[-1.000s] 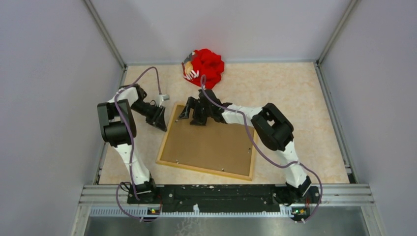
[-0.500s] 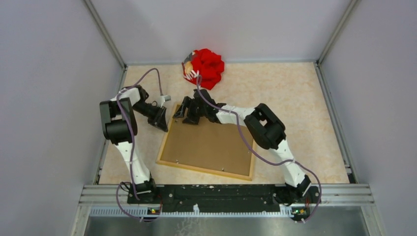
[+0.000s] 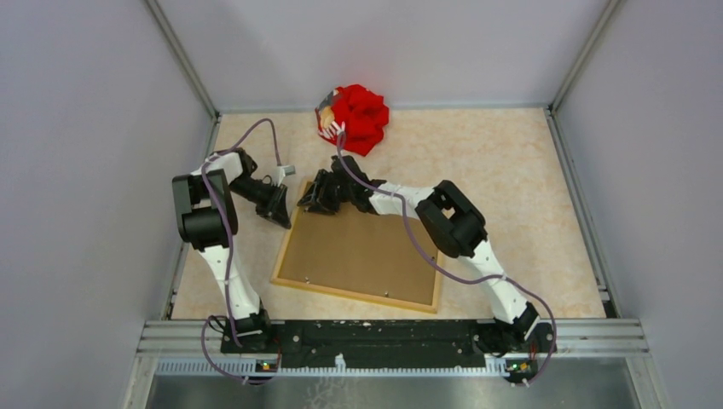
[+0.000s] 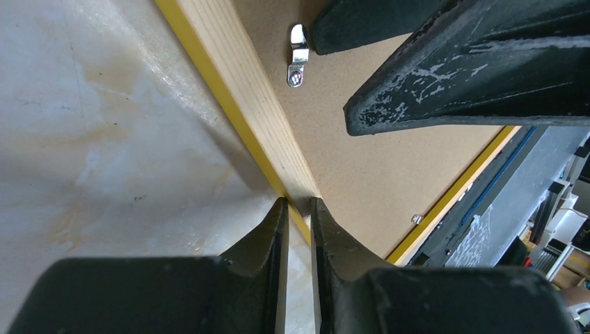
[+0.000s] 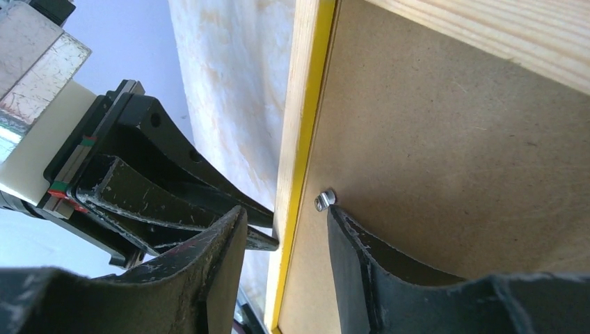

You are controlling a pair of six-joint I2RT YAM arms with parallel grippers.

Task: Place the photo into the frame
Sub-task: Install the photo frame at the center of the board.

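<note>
Clearly, the work is at the far left corner of the frame. It lies face down on the worktop, with its pale wooden back up and its yellow edge showing along the side. On the left, the left gripper points at the outer side of this corner. Its fingers stand almost together and the yellow edge runs into the thin slit between them. I cannot tell whether they really pinch the rail or only touch it.

Inside the frame sits the brown backing board. The photo is not visible in any view; it may be under the board, but this cannot be seen.

Next to the right, the right gripper hangs over the same corner. Its fingers are apart and straddle the rail. One is outside it and one is on the board just beside a small metal clip, and neither presses the wood. Farther right, at the far edge, lies a red crumpled bundle.

I judge that the step in hand is to turn the small metal clip at this corner. The next move calls for the right fingers to close on the clip and turn it, without slipping, while the left side stops the frame from sliding.
</note>
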